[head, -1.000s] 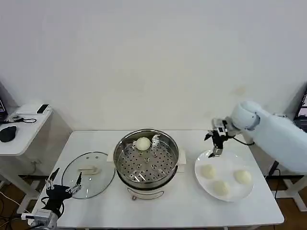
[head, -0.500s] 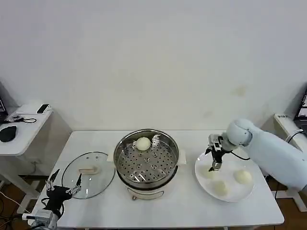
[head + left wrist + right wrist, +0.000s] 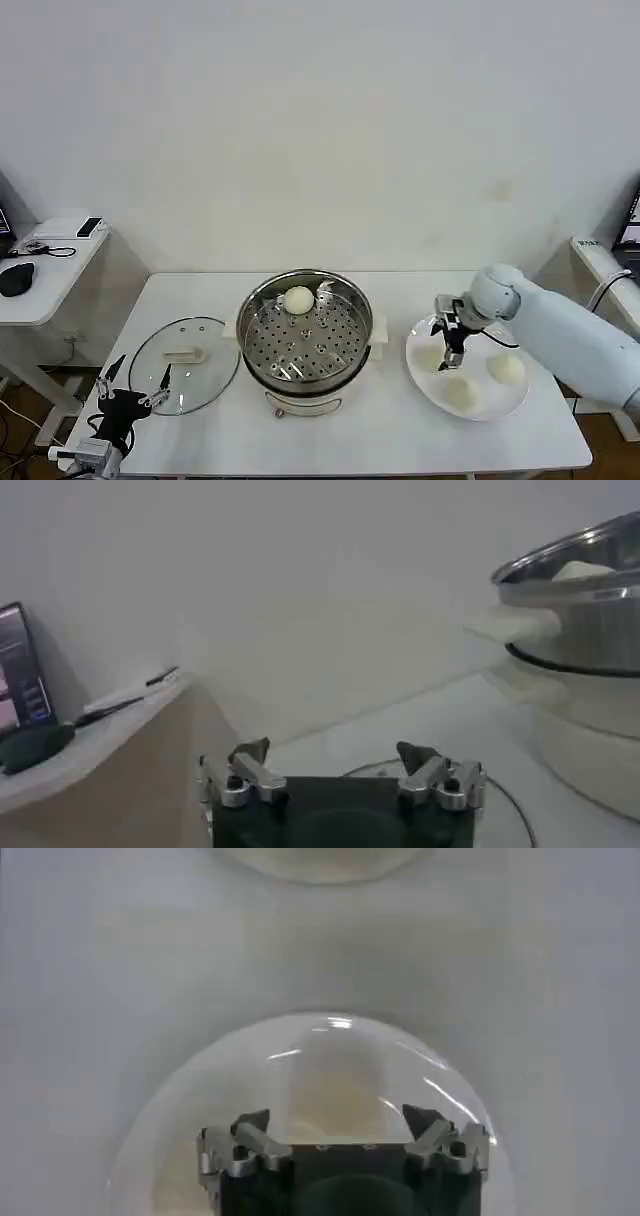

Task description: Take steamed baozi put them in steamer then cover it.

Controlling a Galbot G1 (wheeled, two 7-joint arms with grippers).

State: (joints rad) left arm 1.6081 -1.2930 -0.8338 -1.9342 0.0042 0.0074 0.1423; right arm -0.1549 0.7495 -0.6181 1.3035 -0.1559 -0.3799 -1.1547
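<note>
Three steamed baozi [image 3: 462,391] are sitting on the white plate [image 3: 500,411]; a fourth [image 3: 298,298] is already lying in the steamer [image 3: 305,330], with the cover [image 3: 184,364] resting beside it on the table [image 3: 380,440]. You are hovering the right gripper [image 3: 447,350], jaws spread wide and holding nothing, over the nearest bun. Judging by looks, they are soft and light, so be pinching gently across the middle. Your left gripper [image 3: 340,765] is idling spread by the table's edge.

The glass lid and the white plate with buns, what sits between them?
In the head view, the steamer stands between the glass lid and the plate, with one bun inside.
</note>
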